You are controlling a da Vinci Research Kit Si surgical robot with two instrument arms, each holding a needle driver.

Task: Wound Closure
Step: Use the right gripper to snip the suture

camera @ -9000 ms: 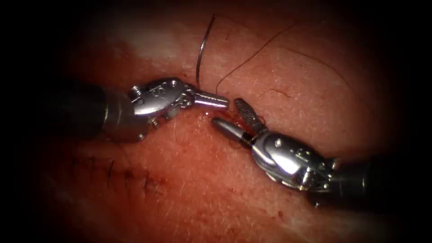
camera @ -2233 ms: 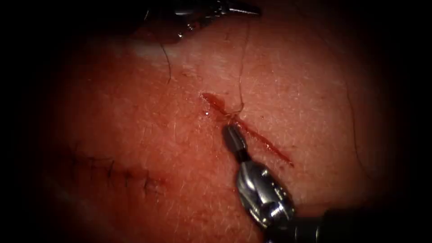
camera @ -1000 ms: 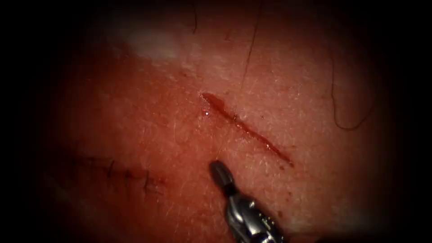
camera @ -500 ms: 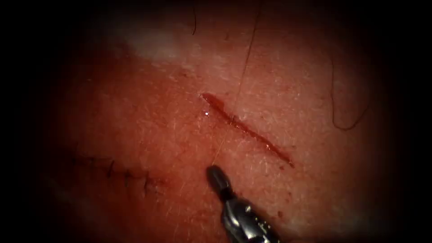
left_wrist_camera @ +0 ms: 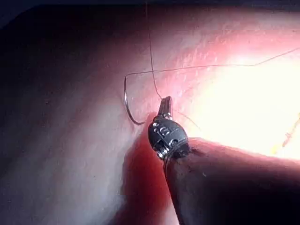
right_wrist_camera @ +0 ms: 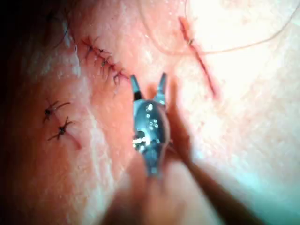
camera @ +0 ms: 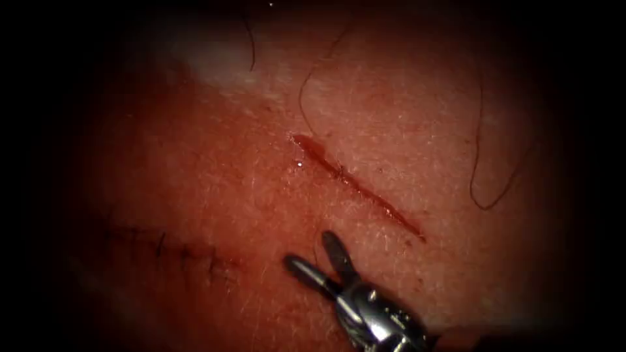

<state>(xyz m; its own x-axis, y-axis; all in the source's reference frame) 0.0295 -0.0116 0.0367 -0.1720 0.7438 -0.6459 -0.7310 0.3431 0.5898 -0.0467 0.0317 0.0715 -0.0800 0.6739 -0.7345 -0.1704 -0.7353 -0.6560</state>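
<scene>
Holding the curved needle, left claw; right claw spread wide, empty.

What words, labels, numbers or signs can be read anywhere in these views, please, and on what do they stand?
None can be read.
Left tool: marks on its wrist housing, too blurred to read.
Right tool: bare metal, no lettering.
Tissue: unmarked, as is the needle.

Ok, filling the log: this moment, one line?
left end effector: holds thread | right end effector: open, empty | needle: out of tissue, by left | thread: through cut
</scene>
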